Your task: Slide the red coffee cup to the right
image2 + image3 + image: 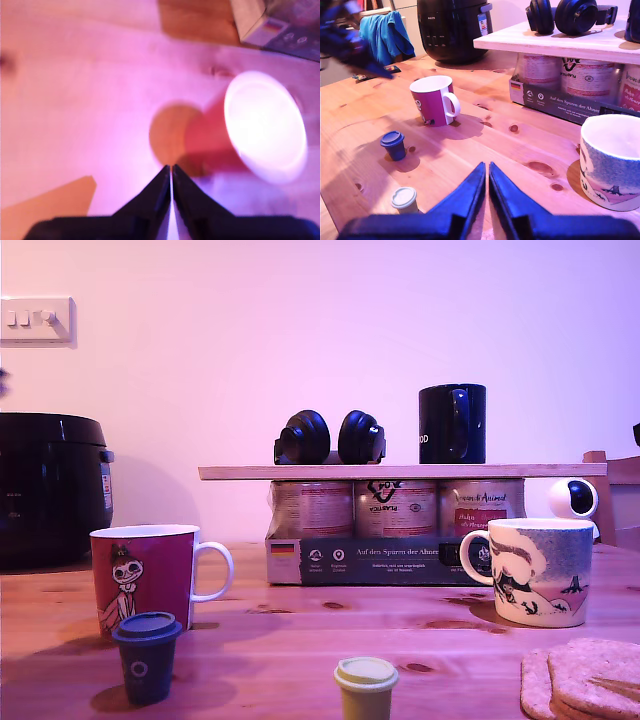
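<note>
The red coffee cup [140, 580] stands upright on the wooden table [300, 625] at the exterior view's left, white handle towards that view's right. The first wrist view, blurred, looks down on the red coffee cup [250, 130] and its white inside. My first gripper [171, 168] is shut and empty, above the table and short of the cup. My second gripper [487, 165] is also shut and empty, low over the table with the red coffee cup [434, 100] well ahead of it. Neither gripper shows in the exterior view.
A small dark blue lidded cup [147, 655] stands just in front of the red cup, with a pale lidded cup [365, 687] nearer the front. A white-and-blue mug [535, 570], a box of cans [370, 555] under a plank, a black cooker [50, 490] and biscuits [585, 675] surround them. A blurred dark blue arm part [350, 45] hangs beyond the red cup.
</note>
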Motion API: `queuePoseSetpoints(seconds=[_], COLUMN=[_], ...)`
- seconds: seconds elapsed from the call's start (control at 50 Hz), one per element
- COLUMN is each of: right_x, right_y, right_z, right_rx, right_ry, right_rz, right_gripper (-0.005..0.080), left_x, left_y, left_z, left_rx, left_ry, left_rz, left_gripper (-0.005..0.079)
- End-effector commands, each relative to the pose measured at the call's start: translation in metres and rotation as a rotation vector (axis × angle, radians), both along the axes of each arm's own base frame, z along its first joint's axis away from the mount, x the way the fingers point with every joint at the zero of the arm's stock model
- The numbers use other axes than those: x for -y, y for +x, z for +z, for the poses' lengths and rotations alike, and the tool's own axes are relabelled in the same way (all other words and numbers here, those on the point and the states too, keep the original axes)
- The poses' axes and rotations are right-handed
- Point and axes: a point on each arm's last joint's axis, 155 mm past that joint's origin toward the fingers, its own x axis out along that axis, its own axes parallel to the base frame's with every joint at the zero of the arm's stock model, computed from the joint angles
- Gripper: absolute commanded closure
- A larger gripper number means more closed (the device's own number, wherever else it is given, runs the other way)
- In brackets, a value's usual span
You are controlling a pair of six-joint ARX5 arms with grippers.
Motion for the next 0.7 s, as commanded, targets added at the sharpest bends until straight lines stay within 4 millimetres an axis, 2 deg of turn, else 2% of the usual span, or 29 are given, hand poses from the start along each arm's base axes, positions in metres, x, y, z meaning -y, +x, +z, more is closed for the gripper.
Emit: queuePoseSetpoints(seconds=[0.0, 0.38, 0.68], right_x=[-0.001, -0.002, -0.001], right_y=[-0.001, -0.003, -0.003], right_z=[0.008, 0.003, 0.002], right_rx=[0.025, 0.0, -0.001], right_ry=[0.002, -0.001, -0.004], right_rz=[0.006, 0.012, 0.012], right_gripper=[0.0764, 0.0764, 0.0764], left_x=[0.003, 0.018, 0.028], left_y=[0.007, 0.036, 0.048], left_z=[-0.005, -0.032, -0.037], left_rx=[-0.014, -0.114, -0.128], left_ry=[0.004, -0.008, -0.001], left_rz=[-0.02, -0.088, -0.125], left_gripper=[0.0762, 0.0762, 0.0762])
